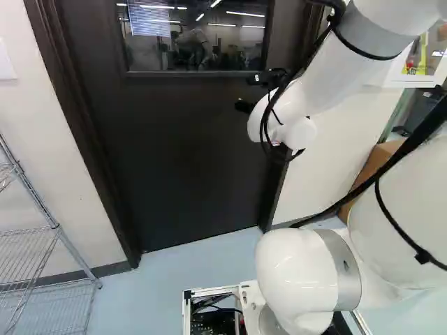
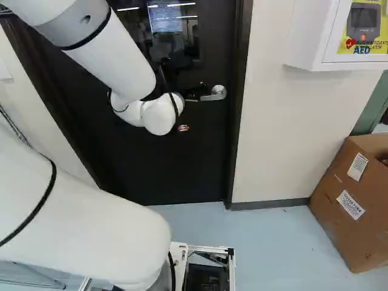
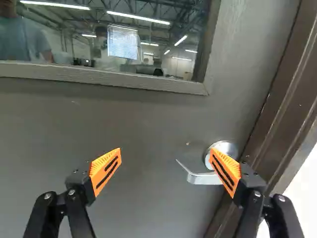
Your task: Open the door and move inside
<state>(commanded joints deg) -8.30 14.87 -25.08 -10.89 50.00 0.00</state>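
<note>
The gripper (image 1: 244, 106) shows as a small dark part beyond the wrist in the left base view, in front of the dark door (image 1: 185, 153). In the wrist view the gripper (image 3: 166, 154) stands open, its orange pads wide apart and nothing gripped. The silver lever handle (image 3: 203, 178) is ahead of it; one finger overlaps the round rose, and the lever's free end reaches into the space between the fingertips. Whether that finger touches the handle I cannot tell. In the right base view the handle (image 2: 216, 93) lies just beside the wrist. The door stands shut in its frame (image 2: 238, 103).
A wire shelf (image 1: 49, 237) stands left of the door. Right of the door are a white wall cabinet (image 2: 309, 36) and a cardboard box (image 2: 351, 206) on the floor. The door's window (image 3: 114, 44) shows reflected lights and people.
</note>
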